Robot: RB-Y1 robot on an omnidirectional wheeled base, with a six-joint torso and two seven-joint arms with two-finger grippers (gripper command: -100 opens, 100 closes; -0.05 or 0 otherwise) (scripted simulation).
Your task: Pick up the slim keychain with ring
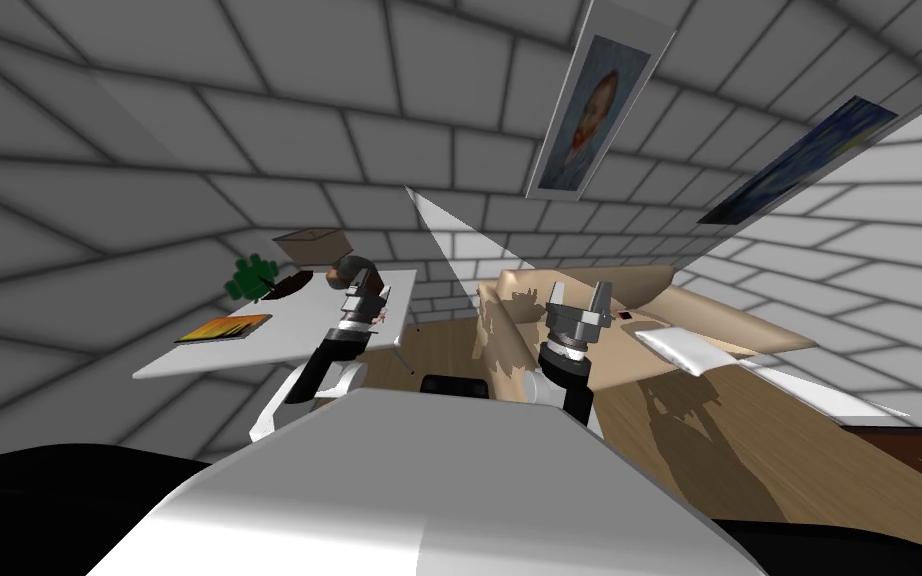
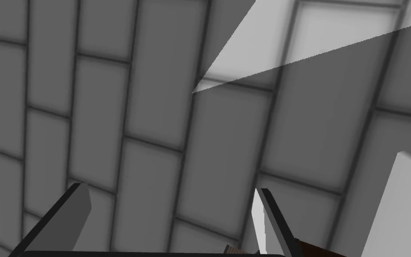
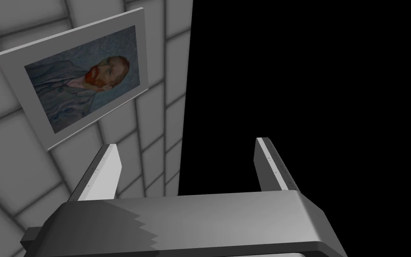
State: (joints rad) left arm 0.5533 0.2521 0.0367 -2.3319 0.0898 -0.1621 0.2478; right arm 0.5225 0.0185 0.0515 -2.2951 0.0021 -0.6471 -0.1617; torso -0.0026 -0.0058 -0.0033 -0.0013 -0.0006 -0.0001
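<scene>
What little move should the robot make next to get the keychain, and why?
Probably tilt the left gripper down toward the white table. Its open fingers point at the wall, while a small reddish thing, perhaps the keychain, lies near the table's edge beside that hand.

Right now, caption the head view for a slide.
Left claw and right claw open, raised before a white table and tan sofa.

Lighting: dim; grey brick walls [image 1: 149, 150] in shade. One bright wedge of light [image 1: 446, 240] crosses the far wall. Jagged dark shadows on tan wooden floor [image 1: 769, 450] and beige sofa [image 1: 497, 335]. Distortion: wall courses splay toward corners. One pure black area [image 3: 311, 89] beyond wall edge.
</scene>
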